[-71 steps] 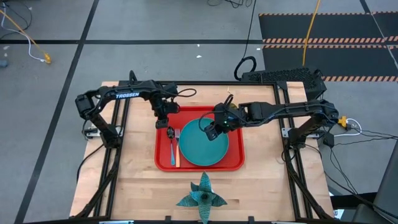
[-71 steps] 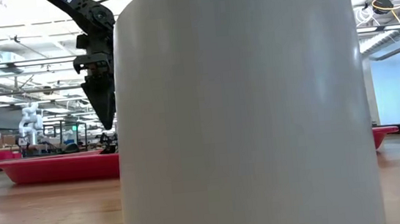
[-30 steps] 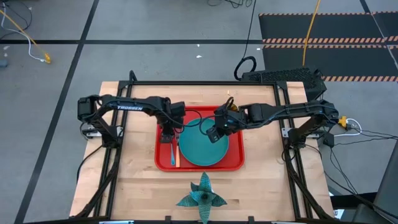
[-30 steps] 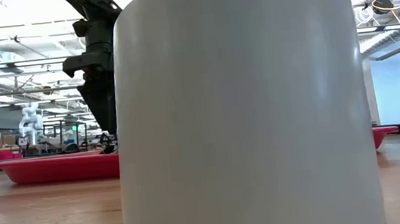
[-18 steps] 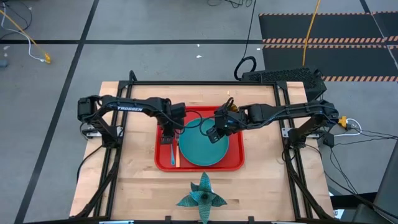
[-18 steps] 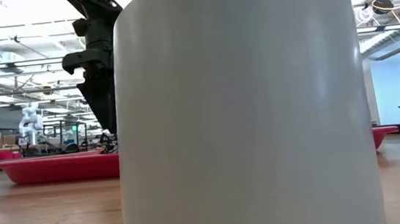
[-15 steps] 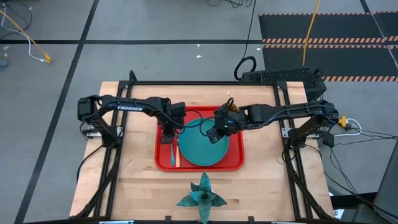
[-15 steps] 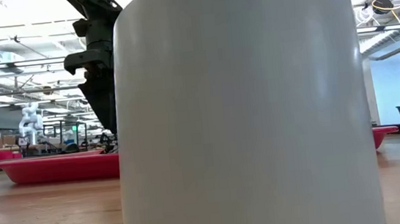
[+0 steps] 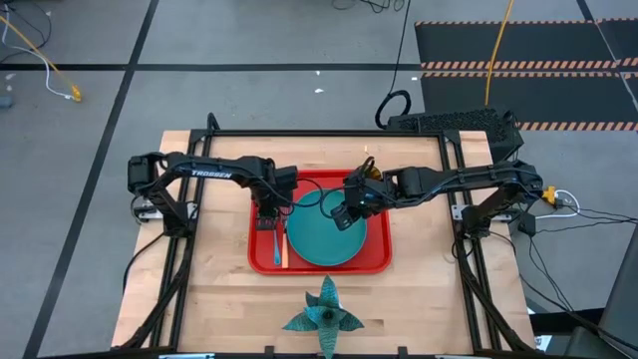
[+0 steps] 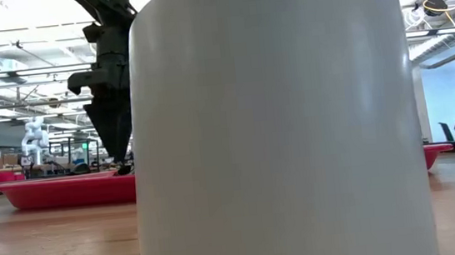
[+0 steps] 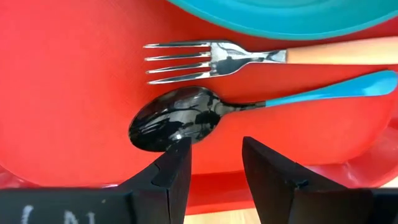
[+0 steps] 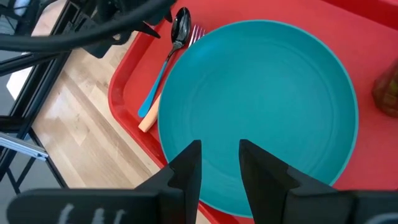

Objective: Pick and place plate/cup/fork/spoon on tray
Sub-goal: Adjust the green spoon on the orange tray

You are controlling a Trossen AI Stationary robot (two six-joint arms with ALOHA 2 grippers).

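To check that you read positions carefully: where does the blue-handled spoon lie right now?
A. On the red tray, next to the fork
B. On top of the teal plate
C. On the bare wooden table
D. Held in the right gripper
A: the spoon rests on the tray alongside the fork, clear of the plate.

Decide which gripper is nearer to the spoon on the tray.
Left. The left gripper hangs just above the spoon; the right gripper hovers over the plate, farther off.
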